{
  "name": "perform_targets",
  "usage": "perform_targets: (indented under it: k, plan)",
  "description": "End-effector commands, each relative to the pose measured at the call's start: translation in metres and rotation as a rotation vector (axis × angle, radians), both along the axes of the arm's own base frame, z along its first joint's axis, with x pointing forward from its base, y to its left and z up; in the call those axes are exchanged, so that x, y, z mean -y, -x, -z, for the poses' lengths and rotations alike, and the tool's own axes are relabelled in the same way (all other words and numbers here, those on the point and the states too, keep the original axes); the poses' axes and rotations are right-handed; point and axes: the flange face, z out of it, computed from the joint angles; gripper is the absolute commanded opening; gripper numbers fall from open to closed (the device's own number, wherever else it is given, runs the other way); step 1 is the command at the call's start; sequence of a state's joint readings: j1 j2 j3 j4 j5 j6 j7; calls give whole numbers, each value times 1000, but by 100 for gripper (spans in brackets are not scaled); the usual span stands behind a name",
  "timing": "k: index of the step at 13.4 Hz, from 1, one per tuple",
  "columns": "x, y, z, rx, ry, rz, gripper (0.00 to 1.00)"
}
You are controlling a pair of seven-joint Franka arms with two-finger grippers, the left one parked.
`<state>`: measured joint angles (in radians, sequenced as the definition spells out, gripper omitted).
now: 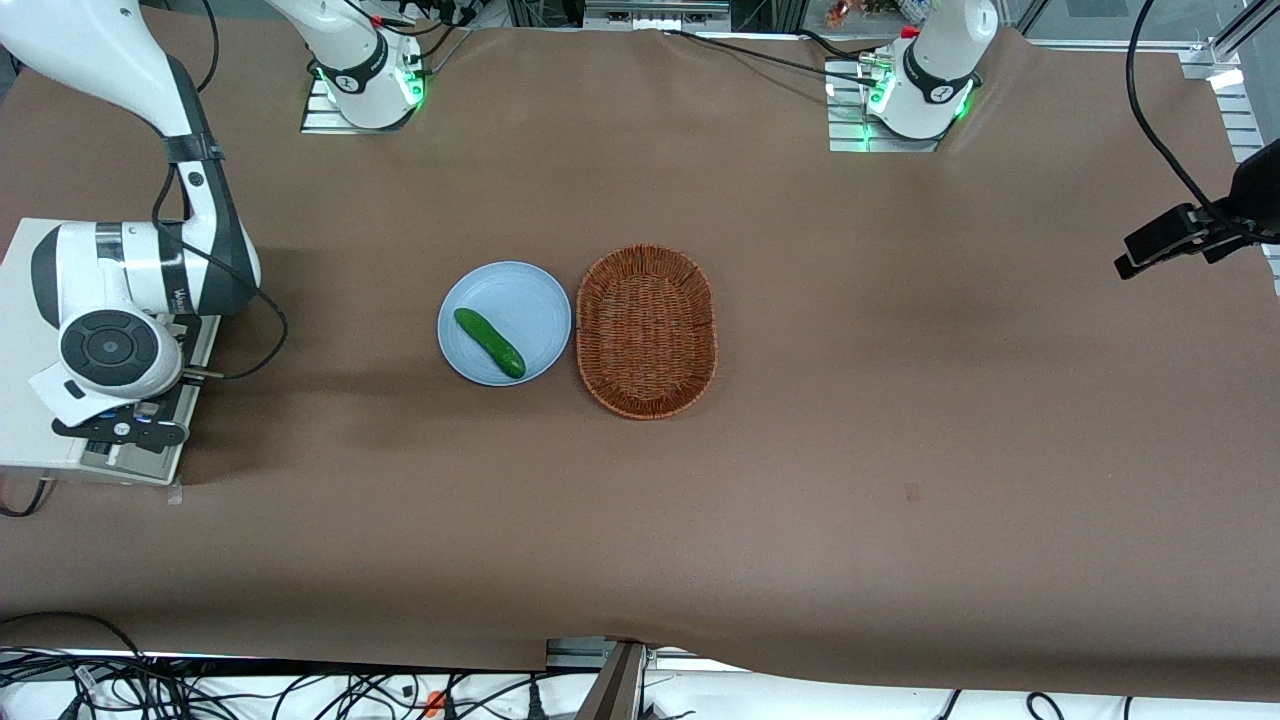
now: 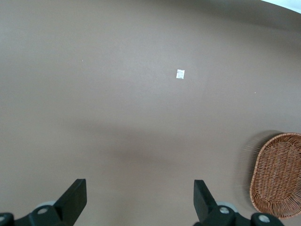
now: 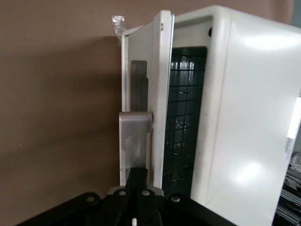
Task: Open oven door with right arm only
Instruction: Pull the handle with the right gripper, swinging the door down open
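The cream-white oven (image 1: 25, 300) stands at the working arm's end of the table, with the right arm (image 1: 150, 280) bent over it. In the right wrist view the oven door (image 3: 141, 75) stands slightly ajar from the oven (image 3: 254, 132). A narrow gap shows the wire rack (image 3: 186, 117) inside. My gripper (image 3: 140, 175) is at the door's silver bar handle (image 3: 135, 136). Its black fingers are shut together, tips against the handle, with nothing visible between them. In the front view the gripper (image 1: 130, 428) hangs over the oven's front edge, fingers hidden.
A light blue plate (image 1: 480, 290) holding a green cucumber (image 1: 490, 342) sits mid-table, beside a brown wicker basket (image 1: 647, 330). The basket (image 2: 277, 174) also shows in the left wrist view, on the brown table cover. Cables run along the table's near edge.
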<state>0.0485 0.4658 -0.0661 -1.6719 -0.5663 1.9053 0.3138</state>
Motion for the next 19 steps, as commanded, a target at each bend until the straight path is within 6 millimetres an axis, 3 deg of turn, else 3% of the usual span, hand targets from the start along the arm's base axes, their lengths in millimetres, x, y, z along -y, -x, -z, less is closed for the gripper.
perform_targets:
  k: [1, 2, 7, 12, 19]
  plan:
    - [-14, -8, 23, 28, -27, -19, 0]
    - [-22, -8, 23, 29, -32, -29, 0]
    - [-26, -13, 61, 11, -51, -51, 0]
    - [-24, -11, 113, -30, -60, -59, 0]
    - [-18, -7, 137, -37, -83, -60, 0]
